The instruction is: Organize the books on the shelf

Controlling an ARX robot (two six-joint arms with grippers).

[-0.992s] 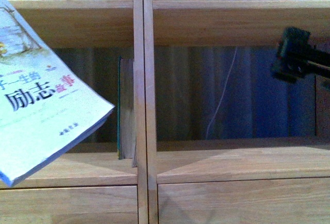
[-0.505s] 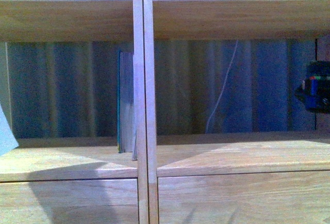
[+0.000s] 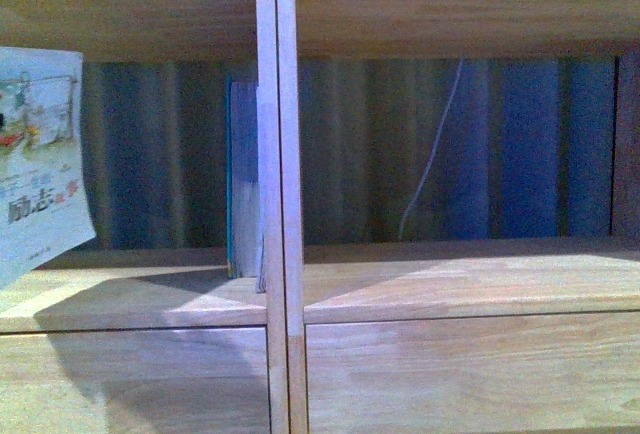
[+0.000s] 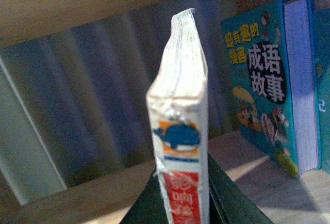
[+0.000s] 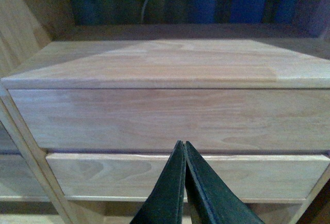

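Currently, I am holding the paperback [image 4: 181,131] in my left jaws, which are clamping its lower spine from both sides. The book is standing upright in the grip, spine toward the wrist camera. In the front view it is hanging at the far left, by the left compartment of the shelf [image 3: 430,9], and as far as I can judge it is not yet resting on the board. My right jaws are pressed together on nothing and are pointing at the drawer fronts [image 5: 170,118] under the right compartment.

Progress: the teal-edged book [image 3: 238,179] is already standing upright in the left compartment, tight against the centre divider. I am therefore logging one book as shelved and one as pending. What is remaining is to carry the paperback in, stand it beside the teal-edged book, and let go.

Count:
- Paperback: one.
- Teal-edged book: one for certain. In the left wrist view a teal sliver is showing just beyond it at the frame edge, and I cannot tell whether that is a second volume.
- Compartments showing in the front view: two.
- Drawer fronts in the right wrist view: two, stacked.
- White cable [image 3: 430,154] hanging behind the open back: one.
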